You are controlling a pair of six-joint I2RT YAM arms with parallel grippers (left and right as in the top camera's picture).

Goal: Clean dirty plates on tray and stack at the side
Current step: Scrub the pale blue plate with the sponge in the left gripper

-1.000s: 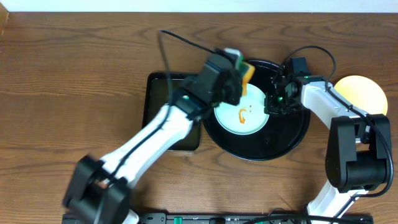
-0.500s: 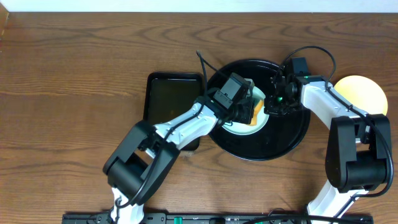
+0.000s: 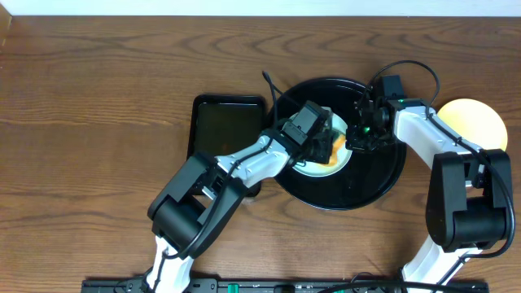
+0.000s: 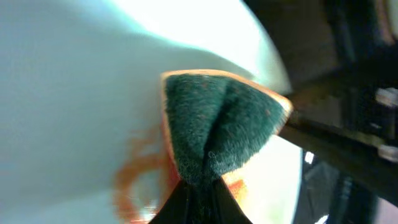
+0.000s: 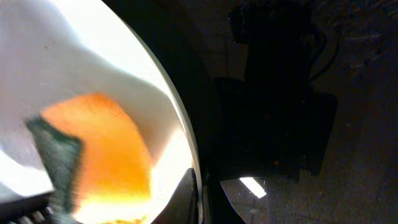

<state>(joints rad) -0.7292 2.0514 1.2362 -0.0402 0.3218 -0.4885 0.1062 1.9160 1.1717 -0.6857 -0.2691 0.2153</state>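
Observation:
A pale mint-green plate (image 3: pixel 338 124) lies in the black tray (image 3: pixel 383 175). My left gripper (image 3: pixel 320 140) is shut on a green-and-orange sponge (image 3: pixel 330 151) and presses it onto the plate. In the left wrist view the sponge's orange face (image 4: pixel 217 124) rests on the plate (image 4: pixel 74 93) beside an orange sauce smear (image 4: pixel 134 180). My right gripper (image 3: pixel 359 135) is shut on the plate's right rim (image 5: pixel 194 180). The sponge (image 5: pixel 106 149) also shows in the right wrist view. A yellow plate (image 3: pixel 476 122) sits on the tabletop right of the tray.
A rectangular black basin (image 3: pixel 224 122) stands just left of the tray, and my left arm crosses its lower right corner. Bare wood tabletop (image 3: pixel 98 122) spreads to the left. The right arm curves between the tray and the yellow plate.
My left gripper has come down from above the tray's far left rim and set the sponge on the plate, covering the sauce squiggle. The right gripper has held still.

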